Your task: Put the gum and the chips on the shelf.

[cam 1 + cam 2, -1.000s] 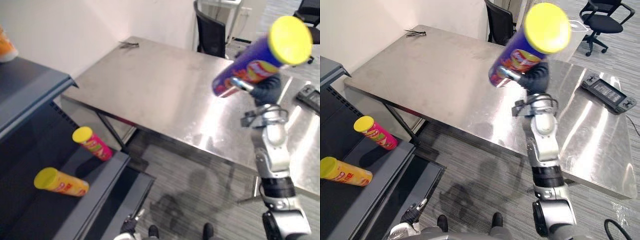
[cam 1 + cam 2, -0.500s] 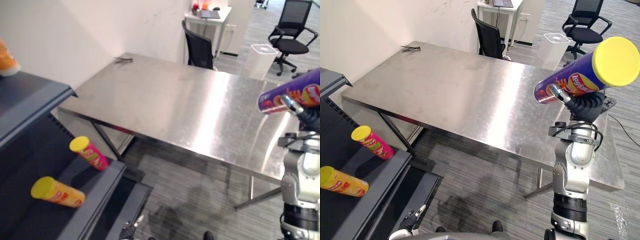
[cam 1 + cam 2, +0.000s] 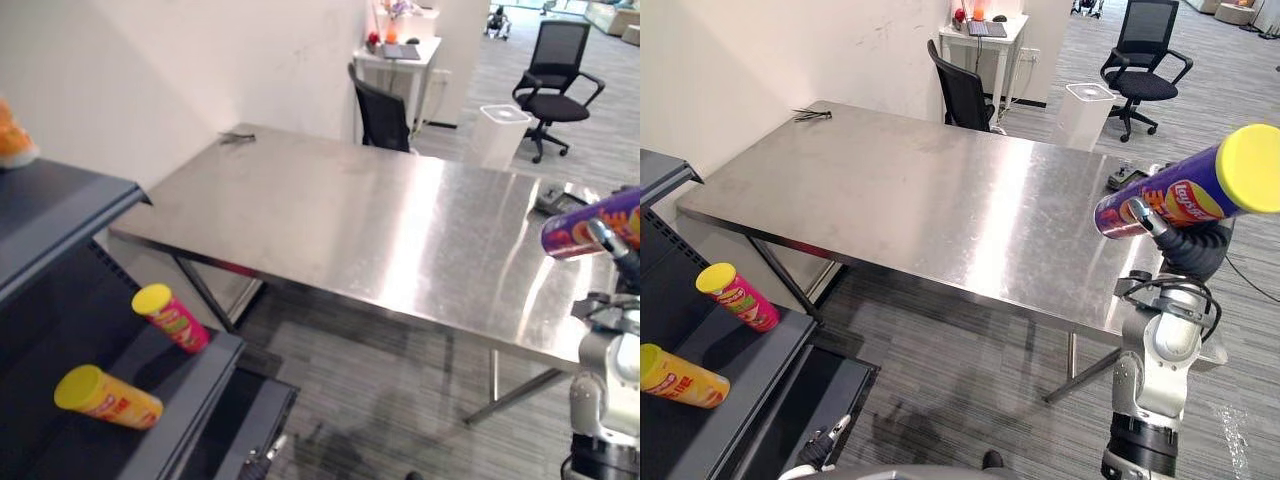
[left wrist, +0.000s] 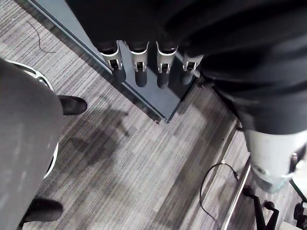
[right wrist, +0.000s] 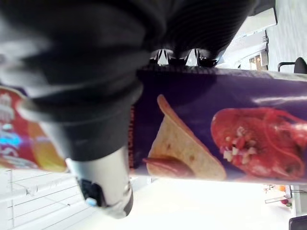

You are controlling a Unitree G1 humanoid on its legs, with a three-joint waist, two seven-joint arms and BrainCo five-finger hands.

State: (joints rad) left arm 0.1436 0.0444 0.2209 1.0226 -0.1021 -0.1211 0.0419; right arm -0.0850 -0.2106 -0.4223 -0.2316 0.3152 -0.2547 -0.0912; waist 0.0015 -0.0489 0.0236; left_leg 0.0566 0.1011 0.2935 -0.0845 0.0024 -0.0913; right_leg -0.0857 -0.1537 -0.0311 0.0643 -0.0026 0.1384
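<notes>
The purple chips can (image 3: 1180, 196) with its yellow lid is held in the air, lying nearly level with the lid end tipped a little upward, over the right end of the steel tabletop (image 3: 920, 190). The right hand (image 3: 1193, 250) grips it from below, with fingers and thumb curled round the can's body, as the right wrist view shows from close up. Just behind the can a small dark device (image 3: 1127, 180) lies on the tabletop.

The left hand (image 4: 141, 67) hangs low over the striped grey floor beside the base of the shelf (image 3: 150, 350), fingers straight and holding nothing.

On the shelf's lower board stand a pink can (image 3: 172, 318) and a yellow-orange can (image 3: 105, 396), a little apart from each other, both with yellow lids. Past the tabletop stand a black chair (image 3: 965, 95) and a white bin (image 3: 1083, 112).
</notes>
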